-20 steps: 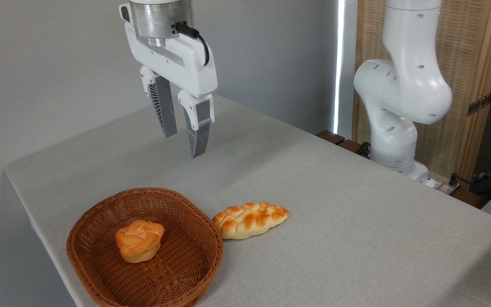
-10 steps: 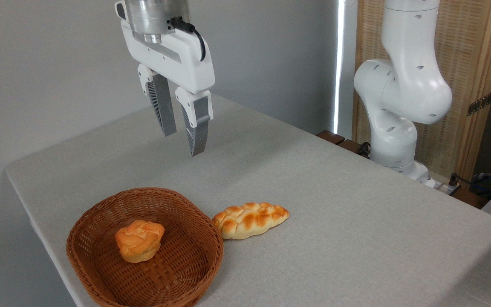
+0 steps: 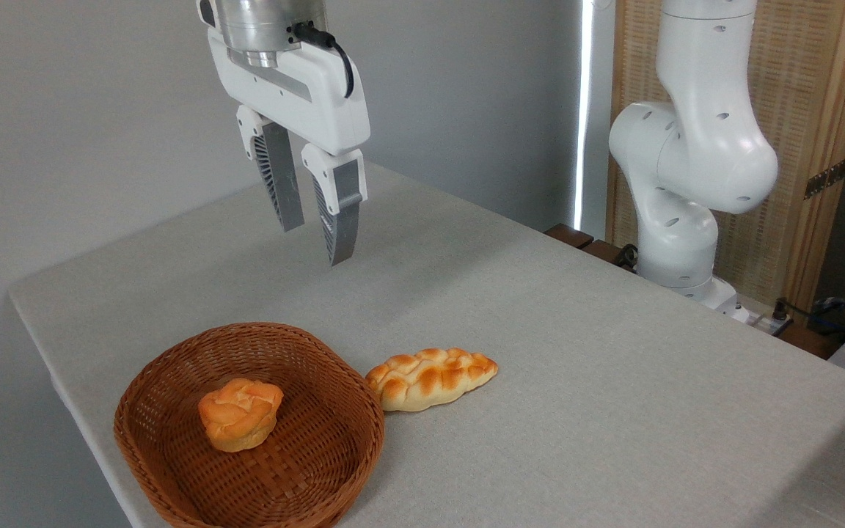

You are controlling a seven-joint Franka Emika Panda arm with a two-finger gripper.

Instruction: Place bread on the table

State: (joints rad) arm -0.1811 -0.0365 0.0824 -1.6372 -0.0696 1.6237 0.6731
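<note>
While your tool [image 3: 314, 243] hangs high, fingers apart, empty, bread [image 3: 430, 378] lies on tabletop [image 3: 613, 381], touching basket [image 3: 320, 469].

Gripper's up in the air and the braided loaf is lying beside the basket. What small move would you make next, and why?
Probably just lift the gripper a little higher and clear, then stop. The bread already lies flat on the table, outside the basket, at most touching its rim. The gripper's jaws are open and empty, well above the cloth, so nothing is left to release.
</note>
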